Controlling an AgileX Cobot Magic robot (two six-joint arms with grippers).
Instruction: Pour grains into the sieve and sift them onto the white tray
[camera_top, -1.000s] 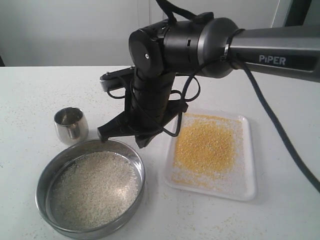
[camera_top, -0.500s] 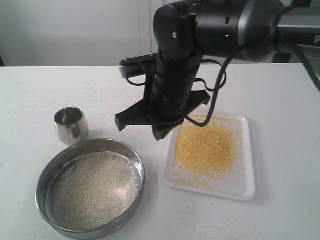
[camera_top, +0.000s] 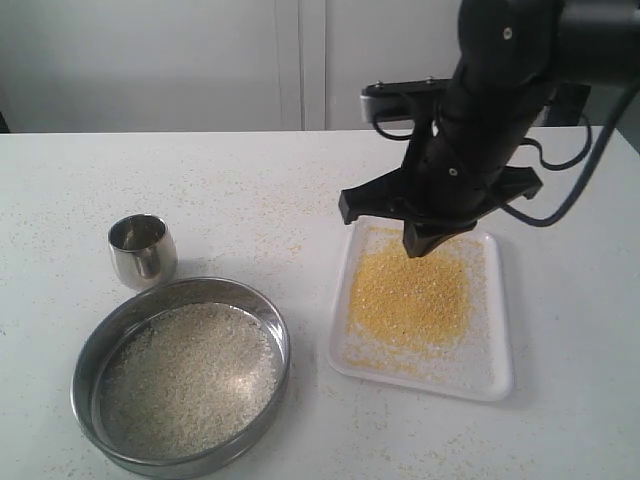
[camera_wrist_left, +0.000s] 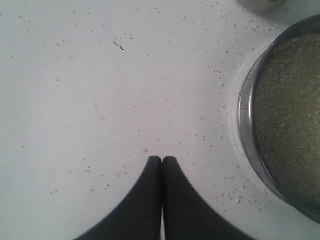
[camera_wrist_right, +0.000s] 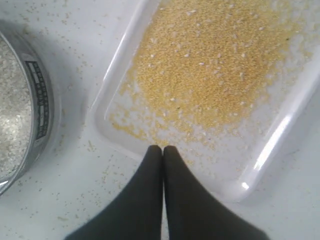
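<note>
Exterior view: right fingers (camera_top: 417, 240) have been swung from beside the sieve (camera_top: 279, 335) to above the tray (camera_top: 498, 300); closed, nothing held. Left fingers (camera_wrist_left: 149, 200) closed too, empty, over the worktop (camera_wrist_left: 75, 100) near the sieve. On the tray yellow grains (camera_top: 410, 295) are spread; whitish grains (camera_top: 190, 375) are kept in the sieve. Sifting is judged done.

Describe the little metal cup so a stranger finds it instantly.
On the white table, find the wide round sieve holding pale grains, front left. Just behind it stands the cup: small, shiny steel, rounded, open-topped, far narrower than the sieve.
</note>
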